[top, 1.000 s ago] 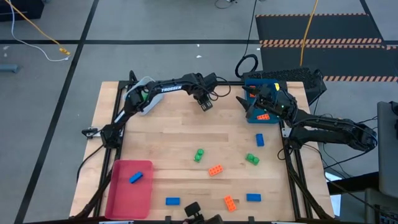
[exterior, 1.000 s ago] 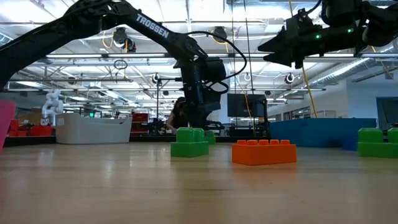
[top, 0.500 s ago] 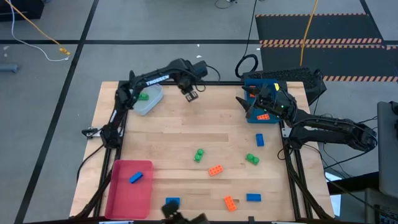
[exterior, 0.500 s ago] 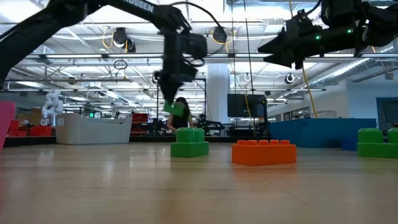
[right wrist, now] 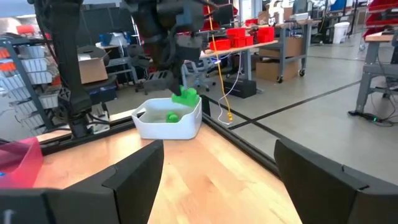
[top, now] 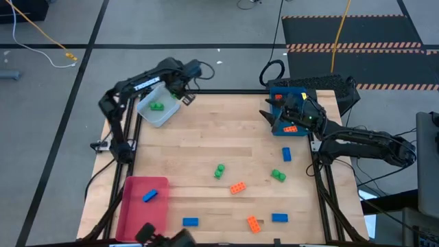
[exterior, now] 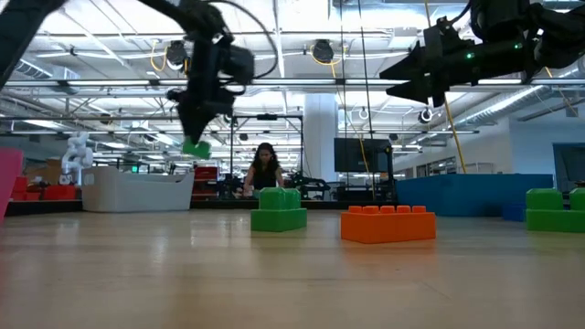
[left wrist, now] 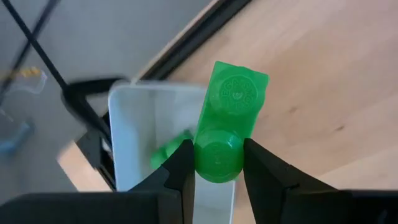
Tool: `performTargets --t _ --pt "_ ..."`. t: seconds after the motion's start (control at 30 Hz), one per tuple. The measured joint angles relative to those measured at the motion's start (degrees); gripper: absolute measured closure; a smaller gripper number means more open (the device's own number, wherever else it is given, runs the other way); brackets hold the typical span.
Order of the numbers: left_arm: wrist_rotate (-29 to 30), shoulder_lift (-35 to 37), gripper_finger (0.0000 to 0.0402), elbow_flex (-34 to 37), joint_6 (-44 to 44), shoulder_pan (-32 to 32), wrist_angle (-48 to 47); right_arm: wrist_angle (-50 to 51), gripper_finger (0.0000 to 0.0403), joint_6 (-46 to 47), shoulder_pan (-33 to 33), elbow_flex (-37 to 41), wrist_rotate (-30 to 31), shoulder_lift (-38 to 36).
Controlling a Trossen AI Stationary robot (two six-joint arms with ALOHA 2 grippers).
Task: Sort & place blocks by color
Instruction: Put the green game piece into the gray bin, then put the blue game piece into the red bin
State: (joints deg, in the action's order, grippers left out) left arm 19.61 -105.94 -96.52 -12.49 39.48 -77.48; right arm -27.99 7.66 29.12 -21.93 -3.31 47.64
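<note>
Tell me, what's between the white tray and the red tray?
Nothing but bare wooden table lies between the white tray and the red tray, as the high view shows. No blocks sit in that stretch.

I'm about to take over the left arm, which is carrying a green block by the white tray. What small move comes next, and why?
Probably ease the left pincer a little further over the white tray, then open. It is shut on a green block at the tray's rim, one green block already lies inside, and the right pincer waits open by the blue tray.
</note>
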Motion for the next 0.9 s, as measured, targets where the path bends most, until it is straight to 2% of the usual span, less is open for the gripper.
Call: performTargets --t 0.2,0.33,0.43,0.7,0.8,0.9 --pt "-3.38 7.97 0.0299 16.66 -2.2 3.08 8.73 -0.09 0.0101 0.72 -0.05 0.0 -1.27 -0.2" --pt "-3.66 11.36 0.0299 22.77 -2.88 4.55 12.95 -1.22 0.0101 1.29 -0.11 -0.01 -1.36 -0.2" --pt "-3.6 11.66 0.029 24.37 -3.31 4.92 13.99 -2.14 0.0101 1.34 -0.11 -0.02 -1.35 -0.19" --pt "-3.42 11.82 0.0105 24.95 -3.24 4.79 13.46 -3.54 0.0101 1.4 -0.15 -0.02 -1.35 -0.2" --pt "-3.65 13.23 0.0064 24.75 -3.2 4.19 13.26 -3.5 0.0101 1.0 -0.15 -0.02 -1.34 -0.2" --pt "-4.21 15.15 0.0051 23.72 -4.06 2.43 13.49 -3.5 0.0101 0.68 -0.15 -0.02 -1.33 -0.2"
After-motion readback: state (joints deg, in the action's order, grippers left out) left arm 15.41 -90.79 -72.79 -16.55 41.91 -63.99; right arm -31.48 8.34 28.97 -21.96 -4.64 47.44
